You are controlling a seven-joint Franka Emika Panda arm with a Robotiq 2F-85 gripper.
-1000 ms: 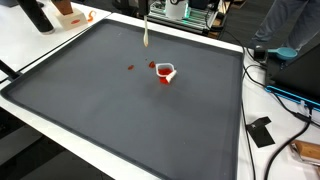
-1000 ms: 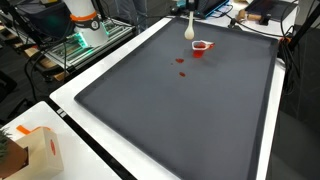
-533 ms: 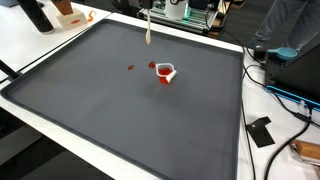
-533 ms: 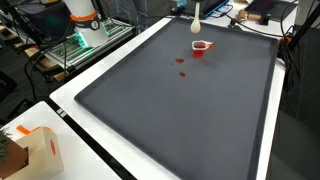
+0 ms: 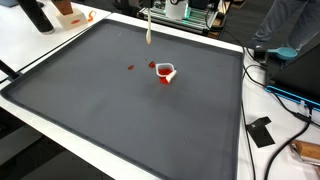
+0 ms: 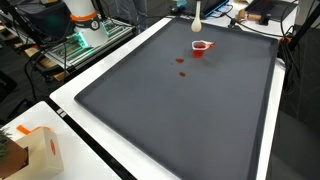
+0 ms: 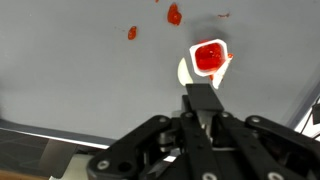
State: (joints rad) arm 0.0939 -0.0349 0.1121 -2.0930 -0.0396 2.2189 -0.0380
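Observation:
A small white cup [image 5: 166, 72] [image 6: 201, 47] with red stuff in it stands on the dark mat [image 5: 120, 115] [image 6: 180, 120]. Two red blobs [image 5: 131, 67] [image 6: 181, 62] lie on the mat near it. In the wrist view my gripper [image 7: 203, 115] is shut on the pale handle of a spoon [image 7: 201, 98]. The spoon's pale bowl hangs above the mat near the cup [image 7: 208, 57]. In both exterior views the spoon [image 5: 148, 30] [image 6: 197, 15] hangs upright above the mat, clear of the cup. The gripper itself is cut off at the top there.
The mat lies on a white table [image 5: 270, 150]. Cables [image 5: 285, 95] and a black block [image 5: 262, 131] lie beside it. A cardboard box [image 6: 30, 150] sits at one corner. A white and orange robot base [image 6: 82, 15] and shelving stand behind.
The spoon has risen and shifted slightly away from the mat compared with a second ago. Nothing has moved in the last half second.

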